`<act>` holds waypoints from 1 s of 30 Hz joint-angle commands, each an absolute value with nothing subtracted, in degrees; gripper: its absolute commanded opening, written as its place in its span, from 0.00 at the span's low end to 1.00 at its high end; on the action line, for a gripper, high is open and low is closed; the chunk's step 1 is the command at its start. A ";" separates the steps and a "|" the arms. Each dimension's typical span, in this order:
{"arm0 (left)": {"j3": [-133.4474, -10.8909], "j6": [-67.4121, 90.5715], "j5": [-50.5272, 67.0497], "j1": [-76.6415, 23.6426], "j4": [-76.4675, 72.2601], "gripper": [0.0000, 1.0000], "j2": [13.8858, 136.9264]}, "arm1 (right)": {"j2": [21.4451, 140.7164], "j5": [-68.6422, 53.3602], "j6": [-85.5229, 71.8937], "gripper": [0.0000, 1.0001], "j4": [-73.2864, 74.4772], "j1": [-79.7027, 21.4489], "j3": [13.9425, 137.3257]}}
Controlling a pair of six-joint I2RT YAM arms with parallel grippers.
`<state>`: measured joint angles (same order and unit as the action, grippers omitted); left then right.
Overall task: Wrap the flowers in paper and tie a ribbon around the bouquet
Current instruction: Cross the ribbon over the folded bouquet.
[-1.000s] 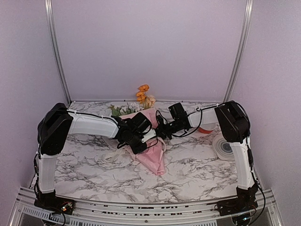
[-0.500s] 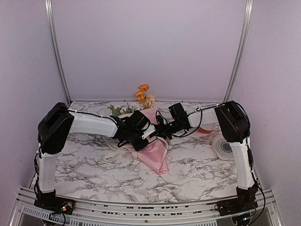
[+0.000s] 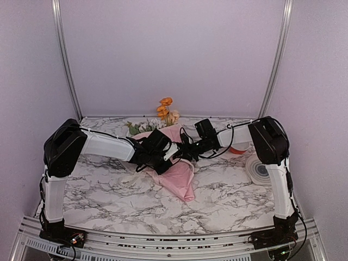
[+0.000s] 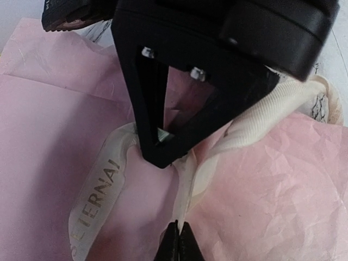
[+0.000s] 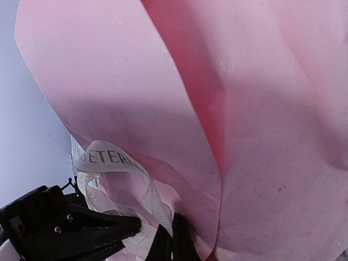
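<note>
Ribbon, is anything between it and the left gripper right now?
Nothing visible does. The left gripper is shut on a strand of the ribbon lying on the paper; the right gripper sits just beyond it.

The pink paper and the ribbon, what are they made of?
The paper looks like thin tissue paper, matte pink, with fine crinkles. The ribbon seems woven fabric, cream, slightly shiny, with printed dark letters.
</note>
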<state>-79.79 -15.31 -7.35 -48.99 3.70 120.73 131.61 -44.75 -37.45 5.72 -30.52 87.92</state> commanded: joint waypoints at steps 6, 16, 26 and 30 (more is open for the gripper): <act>-74.95 -14.98 -8.10 -47.87 -1.89 0.00 112.59 | 132.19 -49.62 -23.74 0.02 22.66 -30.65 93.49; -75.62 -12.13 -1.31 -45.35 -2.44 0.00 113.23 | 131.86 -54.21 -7.77 0.22 37.93 -29.97 94.69; -75.01 -11.75 0.27 -45.35 -3.20 0.00 112.73 | 123.41 -54.32 -12.08 0.23 30.20 -24.89 86.47; -75.53 -11.54 -0.55 -45.35 -3.54 0.00 113.53 | 119.72 -48.94 -16.09 0.23 23.09 -23.24 85.10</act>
